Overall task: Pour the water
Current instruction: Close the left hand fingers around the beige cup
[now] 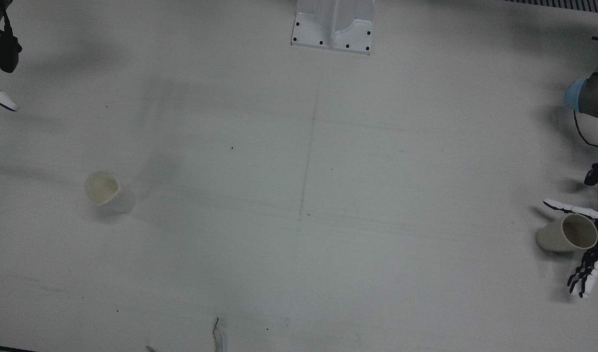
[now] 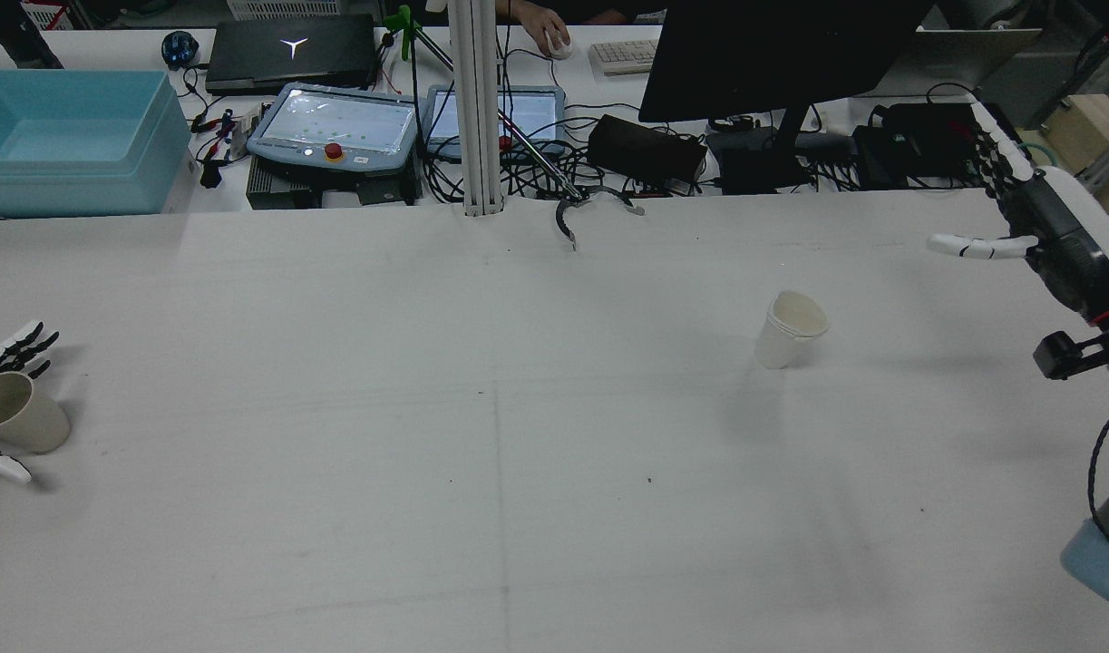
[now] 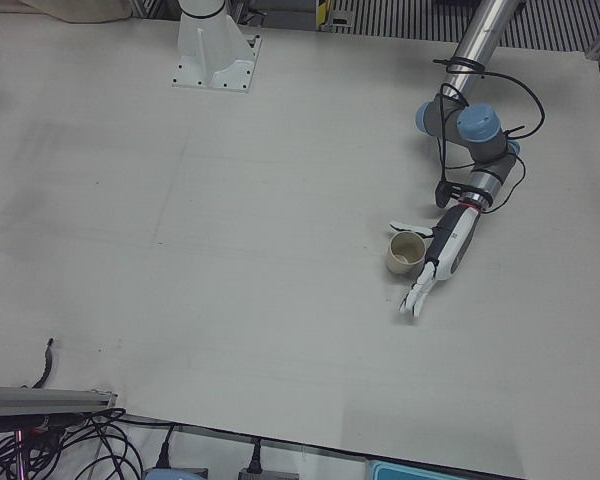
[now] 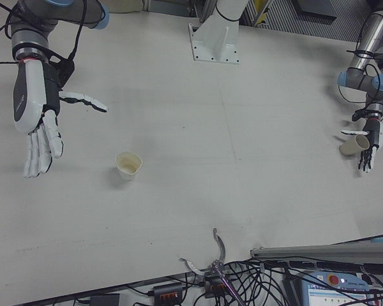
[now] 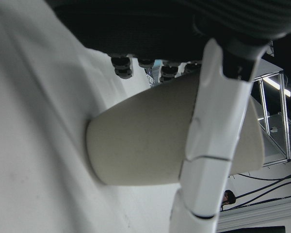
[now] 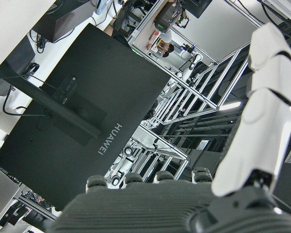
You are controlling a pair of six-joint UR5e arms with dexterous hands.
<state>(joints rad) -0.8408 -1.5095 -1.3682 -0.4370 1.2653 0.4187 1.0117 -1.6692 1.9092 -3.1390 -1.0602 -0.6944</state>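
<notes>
A beige cup (image 1: 567,233) stands at the table's left side; it also shows in the rear view (image 2: 19,413), the left-front view (image 3: 407,252) and the left hand view (image 5: 150,141). My left hand (image 3: 445,250) is open beside it, with the thumb (image 1: 572,209) on one side and the straight fingers (image 1: 589,274) on the other, not closed on it. A white cup (image 1: 108,190) stands upright on the right half (image 2: 790,328). My right hand (image 4: 35,102) is open and empty, raised above the table, away from the white cup (image 4: 128,165).
The arms' white pedestal (image 1: 334,27) is at the table's robot side. Beyond the far edge are a blue bin (image 2: 64,136), teach pendants (image 2: 336,122), a monitor (image 2: 772,54) and cables. A small curved dark part (image 2: 595,204) lies at that edge.
</notes>
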